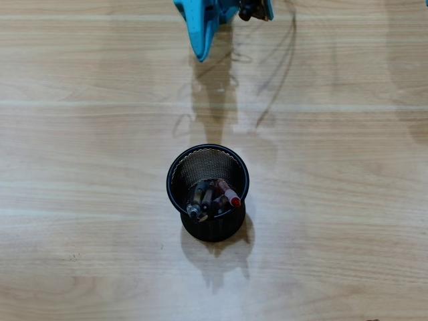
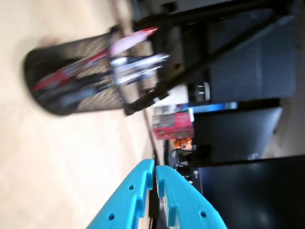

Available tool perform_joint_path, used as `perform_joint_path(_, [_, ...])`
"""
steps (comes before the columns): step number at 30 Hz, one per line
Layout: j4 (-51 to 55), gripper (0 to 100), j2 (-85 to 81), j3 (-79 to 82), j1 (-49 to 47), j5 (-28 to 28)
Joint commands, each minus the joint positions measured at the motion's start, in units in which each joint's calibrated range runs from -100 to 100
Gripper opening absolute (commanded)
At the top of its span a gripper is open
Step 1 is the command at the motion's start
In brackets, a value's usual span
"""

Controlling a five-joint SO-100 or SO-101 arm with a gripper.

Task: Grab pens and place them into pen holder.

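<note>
Pens [image 1: 212, 196] all stand in the pen holder [image 1: 175, 175] (desk bare) — I've parked my gripper [image 2: 155, 174] clear, jaws together, empty.

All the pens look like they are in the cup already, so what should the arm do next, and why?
Probably just pull back a little further and rest. In the overhead view the pens all stand inside the pen holder and no pen lies on the table. The gripper is apart from the holder, and the wrist view shows its blue jaws together with nothing between them, so nothing seems left to pick up.
</note>
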Motion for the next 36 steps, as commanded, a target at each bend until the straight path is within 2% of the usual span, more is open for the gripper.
perform_joint_path(1, [13.9,2,-6.5,0.6,0.4,3.0])
perform_joint_path(19, [41.5,2,-6.7,0.6,1.8,10.1])
perform_joint_path(28, [41.5,2,-6.7,0.5,2.0,10.0])
perform_joint_path(31, [41.5,2,-6.7,0.5,1.9,7.4])
perform_joint_path(36, [41.6,2,-6.7,0.4,1.9,6.8])
